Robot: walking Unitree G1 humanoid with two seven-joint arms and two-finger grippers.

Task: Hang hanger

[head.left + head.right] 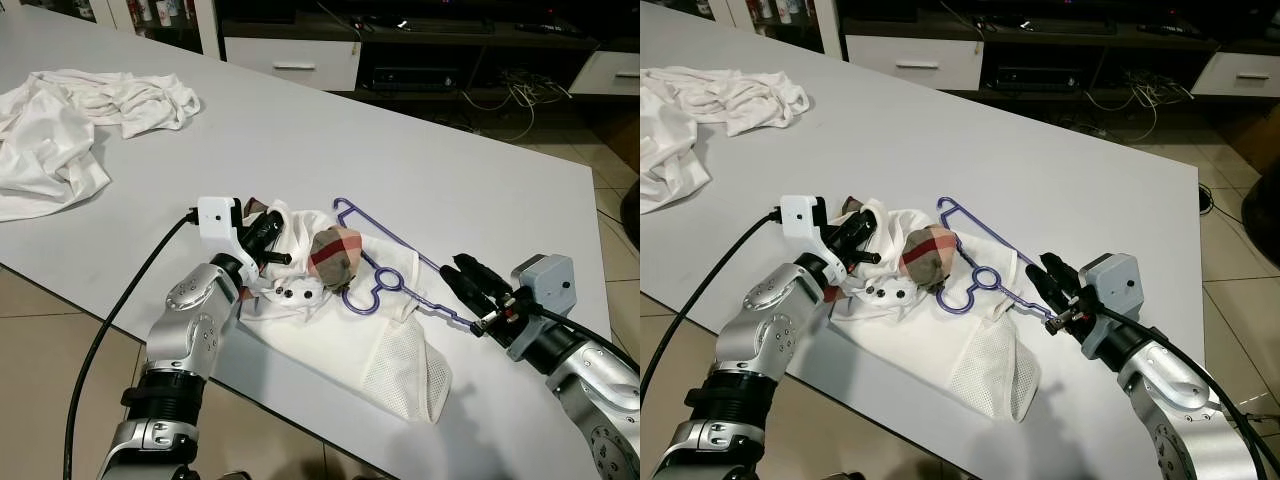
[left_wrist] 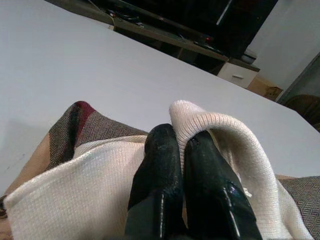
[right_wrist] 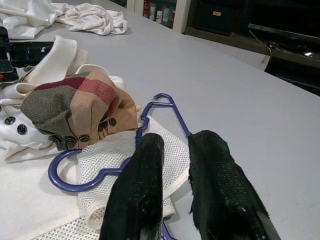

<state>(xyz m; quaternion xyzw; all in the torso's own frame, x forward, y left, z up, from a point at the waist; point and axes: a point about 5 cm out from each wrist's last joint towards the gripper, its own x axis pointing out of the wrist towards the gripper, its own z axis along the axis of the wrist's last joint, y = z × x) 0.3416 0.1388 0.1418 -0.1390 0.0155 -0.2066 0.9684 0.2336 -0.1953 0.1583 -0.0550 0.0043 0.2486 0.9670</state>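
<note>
We judge the hanging barely begun: the purple hanger (image 1: 385, 262) lies flat on the white garment (image 1: 370, 340) near the table's (image 1: 420, 170) front edge. Our right pincer (image 1: 472, 287) is slightly open over its end; our left pincer (image 1: 262, 238) grips the collar. Crumpled white cloth (image 1: 70, 120) sits far left.

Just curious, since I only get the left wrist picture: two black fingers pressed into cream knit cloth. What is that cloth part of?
Observer: A small white garment with a plaid collar, crumpled on a white table. The left gripper pinches its edge.
Visitor: Is the other arm doing anything?
Observer: The right gripper sits at one end of a purple hanger that lies across the garment.
Visitor: Anything else on the table?
Observer: A heap of white cloth at the far left.
</note>
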